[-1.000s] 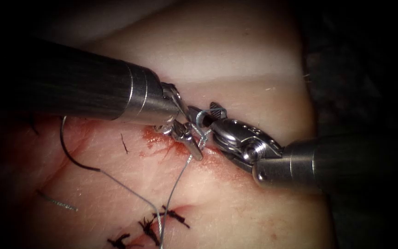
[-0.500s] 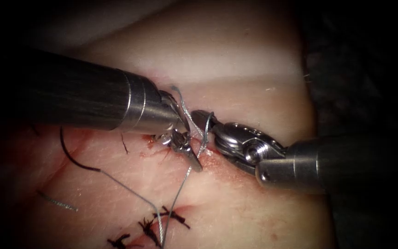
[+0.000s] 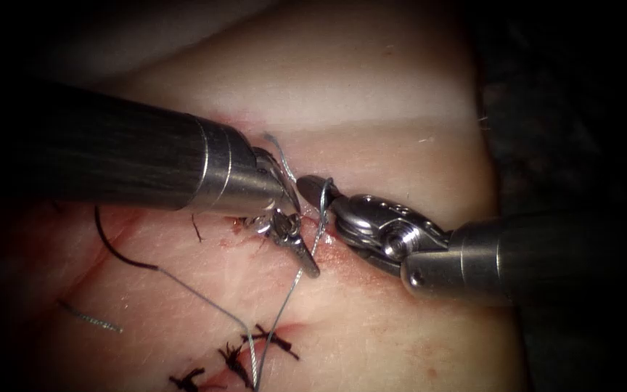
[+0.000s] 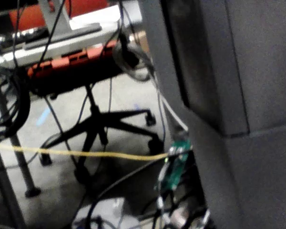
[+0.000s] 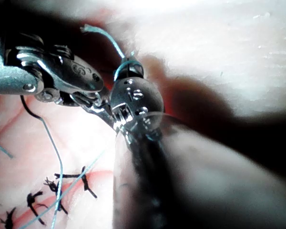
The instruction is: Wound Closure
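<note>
Looking from above in the endoscope view, the left tool [image 3: 300, 250] points down and to the right over the cut [image 3: 342, 250] in the tissue [image 3: 371, 145]; its jaws lie pressed together into one slim tip, and whether they pinch the thread [image 3: 284, 297] cannot be told. The right tool [image 3: 312, 190] meets it from the right, jaws closed, with the thread looped over its tip and a free end curling above. The needle [image 3: 117, 250], a dark curve, lies on the tissue left of the cut, held by neither tool and not in the tissue. Finished stitches [image 3: 255, 348] sit below, red fluid [image 3: 252, 232] stains the cut, and a cut end of thread [image 3: 88, 317] lies apart.

Left wrist view: an office chair [image 4: 105, 129] and a yellow cable [image 4: 76, 153].

Right wrist view: the right tool [image 5: 128, 71] carries the thread [image 5: 102, 36] wound round its closed tip, beside the left tool [image 5: 97, 102]; the stitches [image 5: 62, 188] and the needle [image 5: 28, 107] lie on the tissue [image 5: 219, 43].
</note>
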You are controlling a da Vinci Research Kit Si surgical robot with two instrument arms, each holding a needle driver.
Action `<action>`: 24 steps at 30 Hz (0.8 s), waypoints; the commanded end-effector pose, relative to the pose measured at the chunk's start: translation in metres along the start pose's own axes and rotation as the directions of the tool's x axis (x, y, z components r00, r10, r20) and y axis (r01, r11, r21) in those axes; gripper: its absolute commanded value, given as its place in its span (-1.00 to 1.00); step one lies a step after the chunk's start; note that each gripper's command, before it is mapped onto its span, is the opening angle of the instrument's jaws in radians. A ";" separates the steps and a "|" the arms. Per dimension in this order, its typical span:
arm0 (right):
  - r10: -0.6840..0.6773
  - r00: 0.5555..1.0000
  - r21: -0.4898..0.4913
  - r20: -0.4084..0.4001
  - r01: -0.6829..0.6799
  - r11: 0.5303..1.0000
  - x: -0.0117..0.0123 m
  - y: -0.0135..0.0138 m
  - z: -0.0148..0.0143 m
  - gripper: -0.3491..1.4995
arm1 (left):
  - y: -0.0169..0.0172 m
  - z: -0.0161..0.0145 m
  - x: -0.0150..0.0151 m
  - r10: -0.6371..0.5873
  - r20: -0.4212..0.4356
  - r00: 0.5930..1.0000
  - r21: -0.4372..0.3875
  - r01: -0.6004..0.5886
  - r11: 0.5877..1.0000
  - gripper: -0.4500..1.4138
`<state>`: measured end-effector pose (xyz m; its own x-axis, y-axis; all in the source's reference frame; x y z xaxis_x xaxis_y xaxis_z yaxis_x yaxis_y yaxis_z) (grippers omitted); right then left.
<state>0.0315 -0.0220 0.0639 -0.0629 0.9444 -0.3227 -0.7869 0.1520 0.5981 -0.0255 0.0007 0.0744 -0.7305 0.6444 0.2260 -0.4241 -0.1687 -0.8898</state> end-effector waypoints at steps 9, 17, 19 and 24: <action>-0.026 1.000 0.020 0.013 0.026 0.999 -0.0002 -0.0008 0.0012 -0.36 | -0.0004 0.0004 0.0003 -0.002 0.003 1.000 0.000 0.002 1.000 -1.00; -0.030 0.999 0.019 0.013 0.030 0.999 -0.0001 -0.0010 0.0016 -0.47 | -0.0005 0.0005 0.0003 -0.007 0.005 1.000 0.001 0.007 1.000 -1.00; -0.030 0.999 0.018 0.012 0.030 0.999 -0.0001 -0.0010 0.0018 -0.44 | -0.0005 0.0005 0.0003 -0.006 0.005 1.000 0.001 0.006 1.000 -1.00; -0.040 0.999 0.021 0.016 0.040 0.999 0.0000 -0.0013 0.0027 -0.45 | -0.0006 0.0005 0.0003 -0.006 0.006 1.000 0.002 0.006 1.000 -1.00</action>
<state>0.0332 -0.0213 0.0648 -0.0224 0.9423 -0.3341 -0.7772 0.1938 0.5987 -0.0252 0.0008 0.0746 -0.7309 0.6414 0.2334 -0.4294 -0.1662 -0.8877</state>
